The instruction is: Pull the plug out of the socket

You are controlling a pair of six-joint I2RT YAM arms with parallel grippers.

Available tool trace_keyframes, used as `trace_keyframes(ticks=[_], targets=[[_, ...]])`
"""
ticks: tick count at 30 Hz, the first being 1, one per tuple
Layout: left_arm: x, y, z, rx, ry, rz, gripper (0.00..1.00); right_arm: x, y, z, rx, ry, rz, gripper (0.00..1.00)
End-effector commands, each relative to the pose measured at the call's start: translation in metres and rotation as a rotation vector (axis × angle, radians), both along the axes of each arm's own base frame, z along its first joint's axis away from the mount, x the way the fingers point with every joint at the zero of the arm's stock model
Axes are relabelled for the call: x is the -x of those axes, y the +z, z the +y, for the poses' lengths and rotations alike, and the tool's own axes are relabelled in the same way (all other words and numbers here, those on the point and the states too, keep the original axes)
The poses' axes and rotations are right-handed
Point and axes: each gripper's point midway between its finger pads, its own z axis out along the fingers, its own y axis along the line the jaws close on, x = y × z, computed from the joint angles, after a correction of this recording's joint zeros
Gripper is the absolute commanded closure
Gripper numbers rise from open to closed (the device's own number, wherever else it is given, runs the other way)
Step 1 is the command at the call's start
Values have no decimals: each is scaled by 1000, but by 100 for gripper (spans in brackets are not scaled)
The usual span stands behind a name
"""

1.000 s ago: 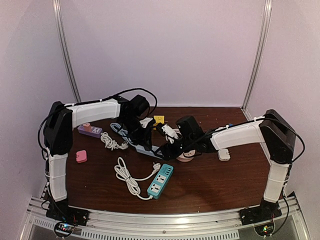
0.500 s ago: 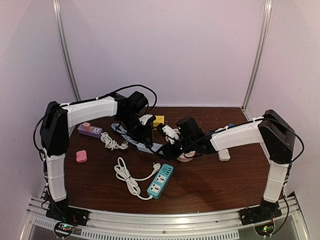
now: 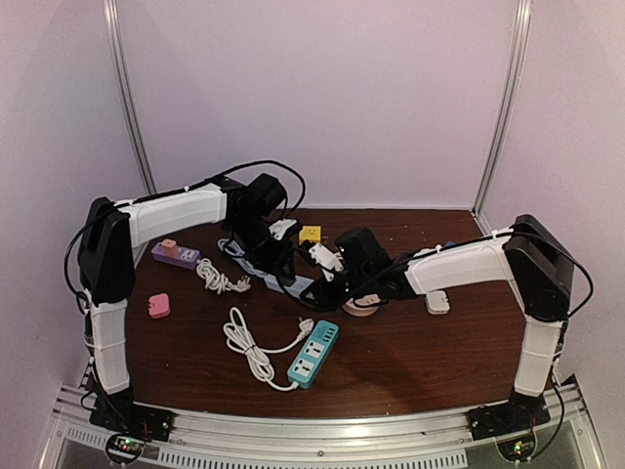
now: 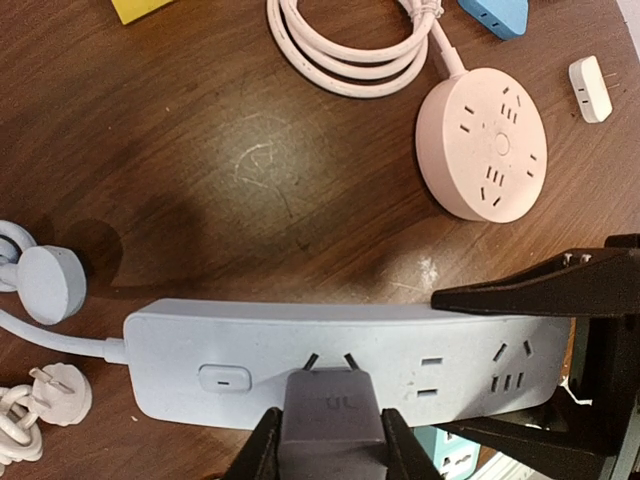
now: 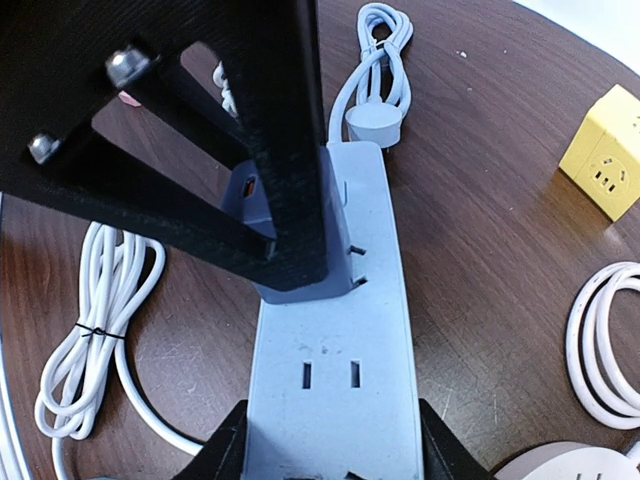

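Note:
A pale blue socket strip is held up off the brown table between the arms. A grey-lilac plug stands over its first socket, with two slanted slots showing beside it. My left gripper is shut on the plug's sides. In the right wrist view the plug sits under the left arm's black finger. My right gripper clasps the strip at its free end, one finger against each long side. From above, both grippers meet over the strip.
A round pink socket with a coiled cord lies just beyond the strip. A yellow cube socket is at the back. A teal strip with a white cord lies near the front; a purple strip and a pink block sit left.
The right gripper's fingers have closed in onto the strip's end. The left arm has risen a little with the plug in its grip.

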Motion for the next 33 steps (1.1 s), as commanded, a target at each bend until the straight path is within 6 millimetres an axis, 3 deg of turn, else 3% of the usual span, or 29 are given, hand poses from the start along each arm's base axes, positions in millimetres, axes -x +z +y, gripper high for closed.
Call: trace_keyframes(ticks=[1,12,17,23,28,33], targets=[[-8,52,-18,108,-51,-89,81,2,-52,-30,205,-70,44,100],[-1,34,-5,25,-50,-55,81,-10,-71,-56,352,-175,29,100],[-10,46,1,-10,-42,-118,82,-5,-85,-62,383,-176,56,100],[-8,54,-10,60,-68,-115,81,0,-94,-66,378,-196,91,100],[-11,38,1,-19,-52,-119,81,0,-96,-70,387,-214,102,100],[0,10,6,-99,-70,-91,82,-4,-96,-67,392,-222,111,100]])
